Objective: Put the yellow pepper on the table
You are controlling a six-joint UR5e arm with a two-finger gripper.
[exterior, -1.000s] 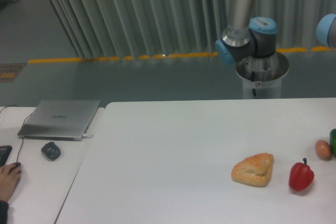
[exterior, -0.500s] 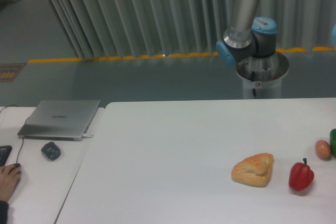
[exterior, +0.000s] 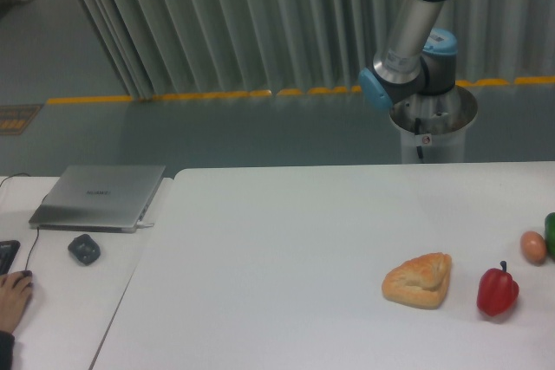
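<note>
Arm point(exterior: 408, 36): only base, lower joints and one link in frame, rising behind the far edge of the table point(exterior: 286, 240) and leaving frame at the top right. Gripper out of frame; cannot tell whether it is wide, narrow or holding anything.

Yellow pepper: not seen anywhere in frame. Either carried above the frame or off to the side; cannot say which.

On the table, near the right edge toward the front: bread pastry point(exterior: 419, 280), red bell pepper point(exterior: 497, 291) just to its right, a brown egg-like item point(exterior: 533, 247) and a green item point(exterior: 551, 233) cut by the frame edge.

Separate desk point(exterior: 61, 301) at left: closed laptop point(exterior: 98, 197), mouse point(exterior: 84, 249).

Judged step: pepper not yet placed; arm is in transit or fetching.

Next move depends on the unseen gripper: if empty, lowering it to an item out of frame, then closing; if already holding one, carrying it on to be placed. Cannot say which.
</note>
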